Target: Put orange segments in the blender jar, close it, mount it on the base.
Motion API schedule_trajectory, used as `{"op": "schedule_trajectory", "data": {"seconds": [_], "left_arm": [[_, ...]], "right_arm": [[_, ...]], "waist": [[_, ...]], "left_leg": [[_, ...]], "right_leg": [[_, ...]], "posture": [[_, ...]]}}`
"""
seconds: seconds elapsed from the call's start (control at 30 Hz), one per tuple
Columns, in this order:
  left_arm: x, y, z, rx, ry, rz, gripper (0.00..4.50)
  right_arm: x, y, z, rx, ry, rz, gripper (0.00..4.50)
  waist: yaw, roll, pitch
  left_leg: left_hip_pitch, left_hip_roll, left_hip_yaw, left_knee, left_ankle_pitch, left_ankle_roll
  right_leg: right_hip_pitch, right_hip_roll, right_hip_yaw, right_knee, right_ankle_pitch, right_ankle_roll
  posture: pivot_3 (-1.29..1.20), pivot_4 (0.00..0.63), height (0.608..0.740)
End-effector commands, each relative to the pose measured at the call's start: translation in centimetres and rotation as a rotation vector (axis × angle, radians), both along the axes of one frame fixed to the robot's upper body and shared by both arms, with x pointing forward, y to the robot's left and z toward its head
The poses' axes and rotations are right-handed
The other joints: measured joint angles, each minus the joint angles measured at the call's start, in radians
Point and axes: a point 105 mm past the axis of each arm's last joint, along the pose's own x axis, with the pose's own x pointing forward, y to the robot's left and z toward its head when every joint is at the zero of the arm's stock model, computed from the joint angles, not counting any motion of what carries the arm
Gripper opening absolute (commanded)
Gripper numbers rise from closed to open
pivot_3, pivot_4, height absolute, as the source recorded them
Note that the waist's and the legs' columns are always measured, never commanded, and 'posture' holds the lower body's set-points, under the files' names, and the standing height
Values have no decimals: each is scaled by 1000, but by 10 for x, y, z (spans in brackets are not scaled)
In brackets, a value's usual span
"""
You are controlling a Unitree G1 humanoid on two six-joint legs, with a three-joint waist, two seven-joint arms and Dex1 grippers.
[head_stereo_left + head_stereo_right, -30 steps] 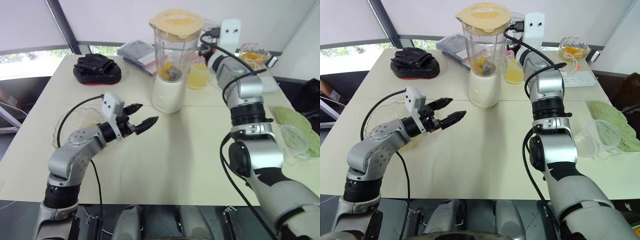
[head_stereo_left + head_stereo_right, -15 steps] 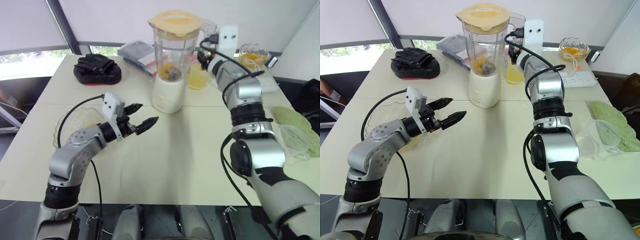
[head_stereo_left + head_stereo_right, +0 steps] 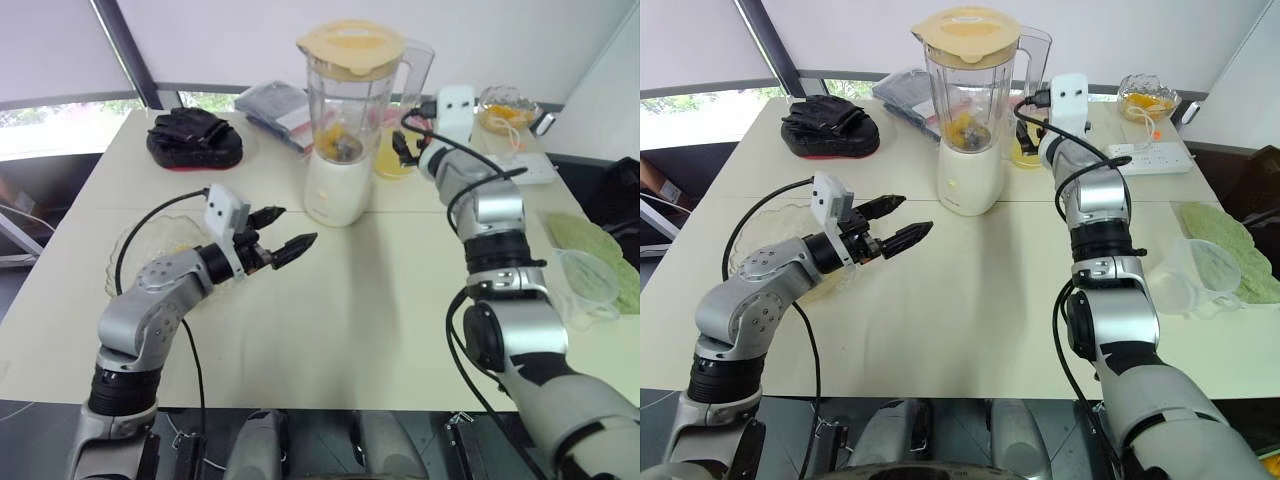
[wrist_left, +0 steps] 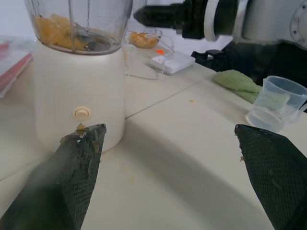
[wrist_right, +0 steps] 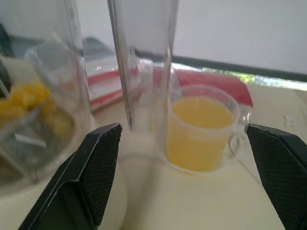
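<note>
One wide pale table (image 3: pixel 400 300) carries everything. On its far middle stands the blender: the clear blender jar (image 3: pixel 345 100) sits on the white base (image 3: pixel 335 195), with the yellowish lid (image 3: pixel 352 48) on top, so the task looks all but complete.

The jar is probably rigid, smooth and slippery on its walls, and tall enough to be top-heavy. It looks breakable if knocked, so the moulded handle (image 3: pixel 425 70) on its right side is the sensible place to take hold. A hand on the base would steady any twisting.

The left gripper (image 3: pixel 292 227) hovers well above the table in front of the base, its claw spread wide and holding nothing. The right gripper (image 5: pixel 182 132) is just beside the handle, its claw likewise wide apart and empty. The wrist view shows the handle within the spread of its fingers, untouched.

Behind the handle stands a small clear cup (image 5: pixel 199 132) of yellow juice. The orange segments (image 3: pixel 340 140) lie soft and wet in the jar bottom. A round button (image 4: pixel 82 112) marks the base. No brand, label or writing can be read anywhere.
</note>
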Motion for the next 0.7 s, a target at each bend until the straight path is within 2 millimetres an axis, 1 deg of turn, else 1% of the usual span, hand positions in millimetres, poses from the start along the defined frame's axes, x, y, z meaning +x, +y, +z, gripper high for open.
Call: {"op": "schedule_trajectory", "data": {"seconds": [0.03,0.1,0.17,0.27,0.4,0.47,0.57,0.63,0.7], "left_arm": [[-3,1,12,4,-41,-16,4500],[-2,2,14,8,-43,-15,4500],[-2,4,17,14,-47,-13,4500],[-2,6,19,28,-51,-13,4500],[-3,10,20,42,-47,-11,4500],[-4,13,20,39,-37,7,4500],[-8,16,20,41,-31,8,4500],[-10,16,19,51,-28,1,4500],[-13,16,20,46,-25,-10,4500]], "right_arm": [[-18,0,13,-3,-57,25,4268],[-32,-3,10,-4,-56,46,4268],[-50,-2,15,-10,-88,112,4268],[-85,-1,26,-12,-142,235,4268],[-132,-3,32,-66,-191,384,4268],[-158,-9,29,-81,-179,427,4268],[-189,-16,27,-92,-162,484,4268],[-207,-20,25,-93,-132,521,4268],[-220,-25,23,-83,-101,534,4268]], "waist": [[1,0,0],[1,0,0],[2,0,0],[7,0,0],[16,0,0],[22,-1,0],[25,-1,0],[26,-1,0],[26,-2,0]], "left_leg": [[0,0,0,0,0,0],[0,0,0,0,0,0],[0,0,0,0,0,0],[0,0,0,0,0,0],[0,0,-1,0,0,0],[0,0,-1,0,0,0],[1,0,-1,1,0,0],[1,0,-1,2,0,0],[2,0,-1,2,0,0]], "right_leg": [[0,0,0,0,0,0],[0,0,0,0,0,0],[0,0,0,0,0,0],[0,0,0,0,0,0],[1,1,0,0,0,0],[1,1,0,-1,0,0],[2,2,0,-1,-1,0],[2,1,0,-1,-1,0],[3,1,0,-2,-1,0]], "posture": [[0,150,740],[0,150,740],[0,150,740],[0,150,740],[0,150,740],[0,150,740],[0,150,740],[0,150,740],[0,150,740]]}}
